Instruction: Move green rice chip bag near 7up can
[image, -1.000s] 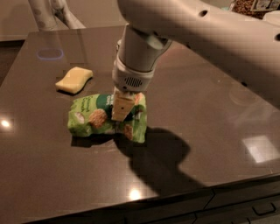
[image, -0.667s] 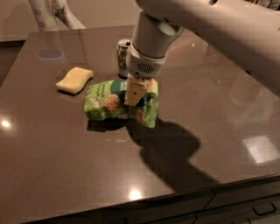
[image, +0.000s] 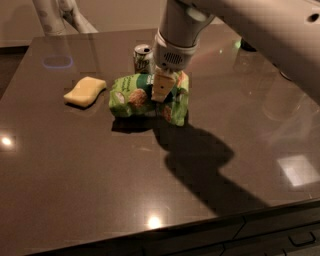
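Observation:
The green rice chip bag (image: 135, 95) is a crinkly light-green pouch with tan chip pictures, held slightly above the dark table (image: 100, 170), its shadow beneath it. My gripper (image: 161, 90) comes down from above and is starting to open at the bag's middle. The 7up can (image: 143, 58), small with a shiny top, stands upright just behind the bag, partly hidden by my wrist. The bag's upper edge is close in front of the can.
A pale yellow sponge (image: 85, 91) lies left of the bag. The table's front edge (image: 175, 232) runs along the bottom with drawers below. My white arm (image: 260, 35) spans the upper right. A pale object (image: 60, 15) stands beyond the far edge.
My gripper has carried the bag away from the front of the table, toward the back and right. The can has come into view just behind the bag. The sponge has not moved.

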